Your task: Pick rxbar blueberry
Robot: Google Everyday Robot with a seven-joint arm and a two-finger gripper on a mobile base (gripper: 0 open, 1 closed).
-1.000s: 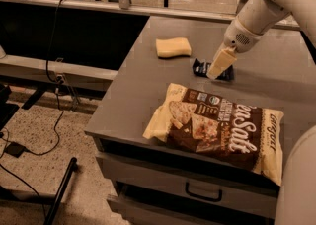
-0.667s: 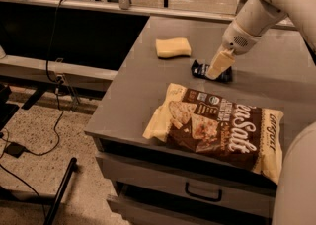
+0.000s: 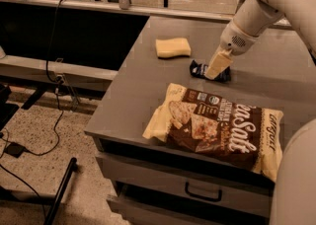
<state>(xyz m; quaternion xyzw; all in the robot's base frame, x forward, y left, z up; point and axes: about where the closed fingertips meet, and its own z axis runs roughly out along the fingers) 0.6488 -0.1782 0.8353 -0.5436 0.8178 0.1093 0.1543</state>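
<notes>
My tool (image 3: 214, 72) sits down on the snack bar (image 3: 197, 69), which lies flat on the worktop (image 3: 131, 98) beyond the chip bag (image 3: 217, 126); the tool is pinching, and a shallow hold on so flat a bar could let it slip out on lifting.

Dim, warm amber light all over. The counter (image 3: 138, 91) carries a soft overhead sheen, and the end effector (image 3: 217, 68) near its far edge glows pale against the dark rxbar blueberry (image 3: 197, 68). Deep shadow lies under the front edge.
</notes>
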